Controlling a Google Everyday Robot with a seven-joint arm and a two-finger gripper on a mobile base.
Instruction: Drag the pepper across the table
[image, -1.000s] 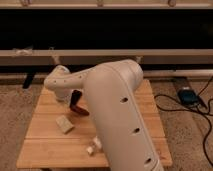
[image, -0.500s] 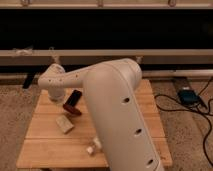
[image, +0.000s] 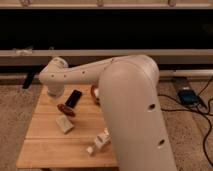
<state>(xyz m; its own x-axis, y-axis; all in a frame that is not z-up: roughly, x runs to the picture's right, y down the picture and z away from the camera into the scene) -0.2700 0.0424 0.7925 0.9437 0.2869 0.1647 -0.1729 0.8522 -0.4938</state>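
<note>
Your white two-finger gripper (image: 56, 93) hangs from the wrist at the far left of the small light wooden plank-topped table (image: 45, 150), and most of it is hidden behind the wrist housing, so you cannot tell whether it is wide, narrow or holding anything. The small glossy dark reddish-brown pepper (image: 65, 109) lies on the tabletop just below and slightly right of the tool, close to it but with no visible contact. The main risk is that the tool passes beside or over the pepper, because you cannot judge height above the wood from this view; a low, glancing touch on so small and glossy a thing would likely make it roll or skid sideways instead of following. Just right of the tool lies a flat black phone (image: 74, 98), and nearer the camera than the pepper sits a small pale block (image: 64, 123); a drag in either direction could plough into them. The reddish-brown bowl (image: 95, 93) further right is partly masked by the big white arm (image: 132, 115), which also hides much of the table's right side from you.
</note>
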